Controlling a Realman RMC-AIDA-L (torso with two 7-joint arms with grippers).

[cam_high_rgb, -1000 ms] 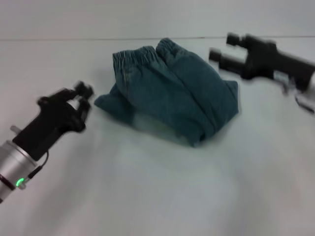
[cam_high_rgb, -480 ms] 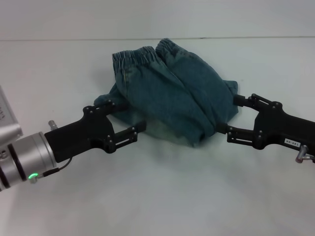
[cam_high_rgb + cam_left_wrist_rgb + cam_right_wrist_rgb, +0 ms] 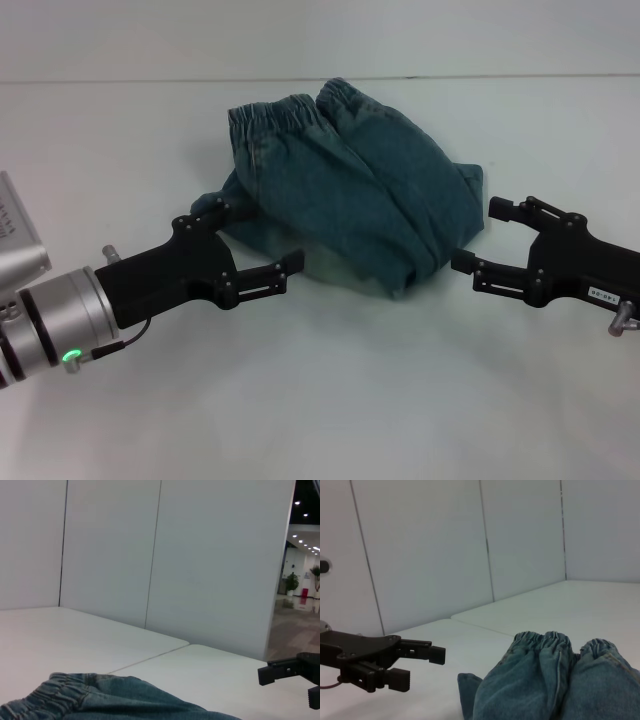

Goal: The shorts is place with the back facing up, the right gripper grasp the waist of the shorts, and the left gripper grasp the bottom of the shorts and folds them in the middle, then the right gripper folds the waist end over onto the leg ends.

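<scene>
The blue denim shorts (image 3: 350, 190) lie bunched and folded at the table's middle, with their gathered elastic edge (image 3: 290, 110) on the far side. My left gripper (image 3: 258, 238) stands open, low at the shorts' near left corner, holding nothing. Just off the bundle's near right edge my right gripper (image 3: 480, 236) is also open, clear of the cloth. The left wrist view shows the shorts (image 3: 100, 700) close by and the right gripper (image 3: 290, 670) beyond them. In the right wrist view the shorts (image 3: 555, 680) fill the foreground, with the left gripper (image 3: 415, 662) behind.
The white table (image 3: 330, 400) stretches around the shorts, and a seam (image 3: 120, 80) runs across its far side. White wall panels (image 3: 445, 545) stand behind the table.
Both arms have swung in from the sides to flank the shorts. In the last half second the right gripper drew slightly back from the cloth, and the left edged right.
</scene>
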